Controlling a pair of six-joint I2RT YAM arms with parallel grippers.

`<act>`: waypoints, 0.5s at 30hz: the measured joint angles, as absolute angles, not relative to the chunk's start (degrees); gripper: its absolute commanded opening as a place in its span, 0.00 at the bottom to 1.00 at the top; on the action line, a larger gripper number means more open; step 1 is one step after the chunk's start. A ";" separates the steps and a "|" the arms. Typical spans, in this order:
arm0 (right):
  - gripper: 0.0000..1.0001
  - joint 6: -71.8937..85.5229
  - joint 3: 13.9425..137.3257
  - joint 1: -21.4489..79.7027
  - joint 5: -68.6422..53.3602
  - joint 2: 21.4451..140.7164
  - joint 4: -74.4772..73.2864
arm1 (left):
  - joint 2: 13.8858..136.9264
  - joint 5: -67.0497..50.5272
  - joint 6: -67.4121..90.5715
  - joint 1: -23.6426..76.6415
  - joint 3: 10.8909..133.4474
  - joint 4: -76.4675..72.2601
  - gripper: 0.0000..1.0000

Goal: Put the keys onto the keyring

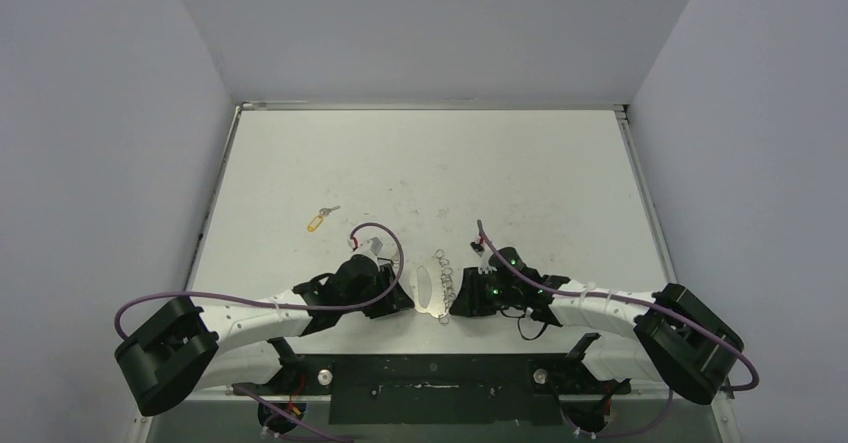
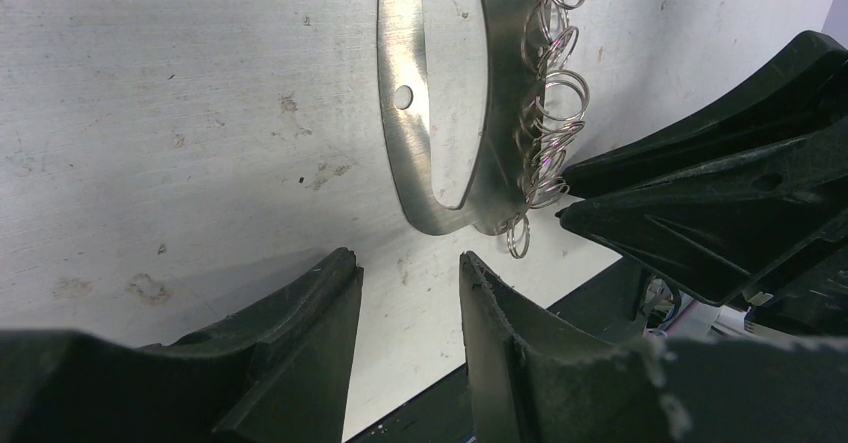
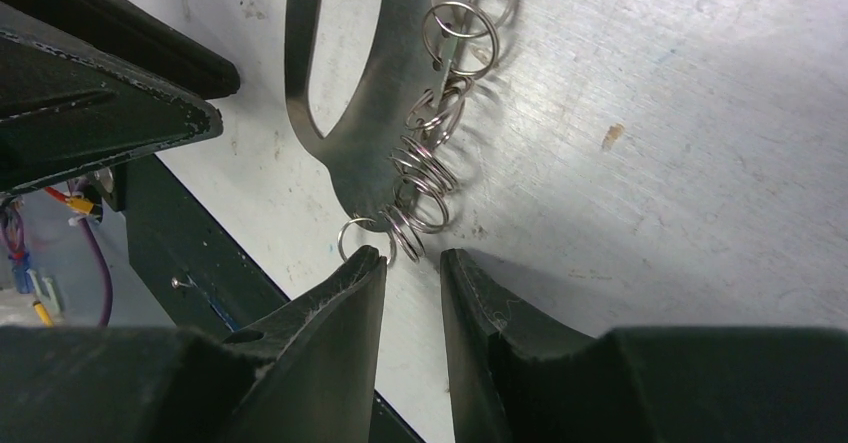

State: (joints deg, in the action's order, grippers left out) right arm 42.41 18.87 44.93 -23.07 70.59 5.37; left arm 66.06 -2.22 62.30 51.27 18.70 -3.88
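A: Far left?
B: One yellow-tagged key [image 1: 318, 220], alone on the table [image 1: 520, 163]; then left gripper [image 2: 405, 261], jaws apart, empty.
A: Middle?
B: Flat silver oval keyring [image 2: 398, 133] with ring chain [image 3: 425, 178], between grippers; right gripper [image 3: 413, 256] barely parted, empty.

Left end effector [image 2: 407, 263], right end effector [image 3: 412, 255] flank keyring [image 2: 398, 163] closely.

A white table [image 1: 500, 173], scuffed with grey marks [image 1: 440, 178], fills the middle of the top view — pale grey walls [image 1: 430, 23] close it in at left, right and top. A black plate [image 1: 430, 388] lies along the bottom edge, studded with two silver bolts [image 1: 325, 375].
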 measured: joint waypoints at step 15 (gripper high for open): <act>0.09 40.71 19.68 44.93 -26.04 76.03 11.14 | 65.41 -2.15 62.28 51.27 18.70 -3.29 0.39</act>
